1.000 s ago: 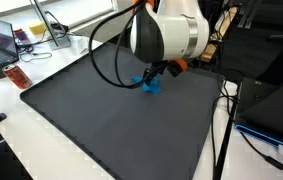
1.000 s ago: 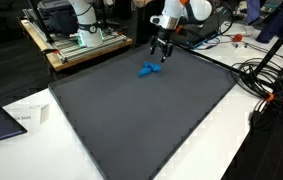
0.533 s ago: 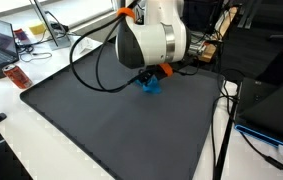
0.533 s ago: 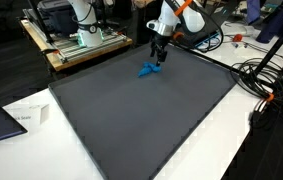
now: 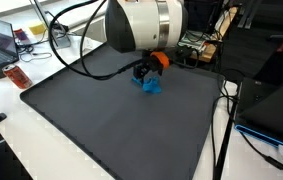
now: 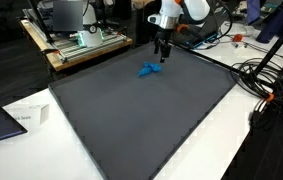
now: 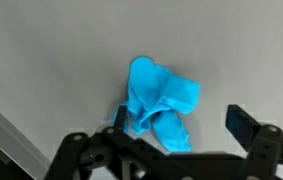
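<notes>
A crumpled bright blue cloth (image 5: 149, 85) (image 6: 151, 69) lies on the dark grey mat (image 5: 101, 130) (image 6: 131, 120) near its far edge. My gripper (image 5: 147, 69) (image 6: 163, 52) hangs just above and slightly behind the cloth, pointing down. In the wrist view the cloth (image 7: 159, 98) sits between the two black fingers of the gripper (image 7: 179, 118), nearer the left one, and the jaws stand wide apart. The gripper is open and holds nothing. The big white wrist housing hides part of the arm in an exterior view.
A laptop (image 5: 3, 40) and a red object (image 5: 17, 77) sit beyond the mat's corner. A wooden bench with another robot (image 6: 81, 40) stands behind. Cables (image 6: 263, 85) run along the mat's edge, papers (image 6: 23, 117) lie on the white table.
The arm's wrist has shifted slightly and turned above the cloth. The jaws stayed open and the cloth has not moved.
</notes>
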`<move>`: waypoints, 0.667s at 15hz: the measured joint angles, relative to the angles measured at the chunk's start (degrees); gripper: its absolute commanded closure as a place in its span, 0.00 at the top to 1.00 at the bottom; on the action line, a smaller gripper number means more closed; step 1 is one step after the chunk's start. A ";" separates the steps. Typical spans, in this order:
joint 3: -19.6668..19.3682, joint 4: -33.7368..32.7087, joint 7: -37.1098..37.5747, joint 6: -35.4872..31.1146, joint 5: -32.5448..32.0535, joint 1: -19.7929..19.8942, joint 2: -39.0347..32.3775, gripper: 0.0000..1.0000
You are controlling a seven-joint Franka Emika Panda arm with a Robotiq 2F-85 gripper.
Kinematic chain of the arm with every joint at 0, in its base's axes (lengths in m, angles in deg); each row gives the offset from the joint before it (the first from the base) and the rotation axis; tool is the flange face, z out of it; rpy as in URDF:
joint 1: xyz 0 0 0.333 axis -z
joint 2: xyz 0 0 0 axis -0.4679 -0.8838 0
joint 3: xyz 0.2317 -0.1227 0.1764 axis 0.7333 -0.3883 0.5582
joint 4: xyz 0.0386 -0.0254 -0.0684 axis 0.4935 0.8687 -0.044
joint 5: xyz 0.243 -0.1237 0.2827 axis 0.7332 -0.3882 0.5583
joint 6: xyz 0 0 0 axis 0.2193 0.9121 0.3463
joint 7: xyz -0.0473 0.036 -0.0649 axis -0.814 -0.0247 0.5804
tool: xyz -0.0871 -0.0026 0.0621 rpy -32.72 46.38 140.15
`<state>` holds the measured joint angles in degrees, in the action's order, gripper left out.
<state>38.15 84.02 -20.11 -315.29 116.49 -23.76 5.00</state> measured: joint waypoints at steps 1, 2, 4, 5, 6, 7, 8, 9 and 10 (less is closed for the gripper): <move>1.02 1.12 -0.63 0.73 -0.01 1.42 0.38 1.00; 2.11 2.61 -1.19 1.77 -0.02 3.02 0.90 1.00; 4.41 6.70 -2.48 5.45 -0.07 6.84 2.39 1.00; 5.51 9.11 -3.08 7.72 -0.09 8.94 3.29 1.00; 6.63 11.79 -3.47 10.20 -0.10 11.20 4.25 1.00; 7.80 14.71 -3.88 12.89 -0.12 13.57 5.29 1.00; 8.82 17.81 -4.25 15.73 -0.13 15.99 6.42 1.00; 9.68 20.88 -4.53 18.57 -0.16 18.34 7.56 1.00; 10.57 24.10 -4.92 21.47 -0.18 20.82 8.77 1.00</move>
<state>48.72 108.12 -25.03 -293.82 116.31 -2.94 13.77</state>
